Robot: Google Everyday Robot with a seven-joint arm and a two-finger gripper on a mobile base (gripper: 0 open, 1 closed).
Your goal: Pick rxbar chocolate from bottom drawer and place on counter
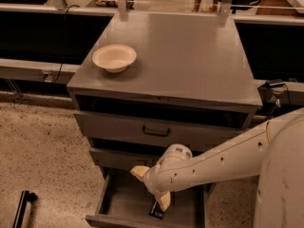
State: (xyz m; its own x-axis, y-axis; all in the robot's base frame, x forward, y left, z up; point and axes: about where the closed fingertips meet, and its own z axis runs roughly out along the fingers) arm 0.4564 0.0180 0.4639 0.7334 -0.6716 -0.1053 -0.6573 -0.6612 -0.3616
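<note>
The bottom drawer (122,201) is pulled open, showing its flat grey floor. The rxbar chocolate (156,210), a small dark bar, lies on that floor near the drawer's front, right of the middle. My gripper (152,187) reaches down into the drawer from the right. Its two cream fingers (164,201) stand spread apart, open, one directly above the bar and the other up and to the left. The bar is partly hidden by the lower finger. The counter (185,56) is the grey cabinet top above.
A pale bowl (114,57) sits on the counter's left side. Two shallower drawers with black handles (156,131) are above the open one. A dark object (23,208) lies on the speckled floor at the left. My white arm (237,156) crosses the right side.
</note>
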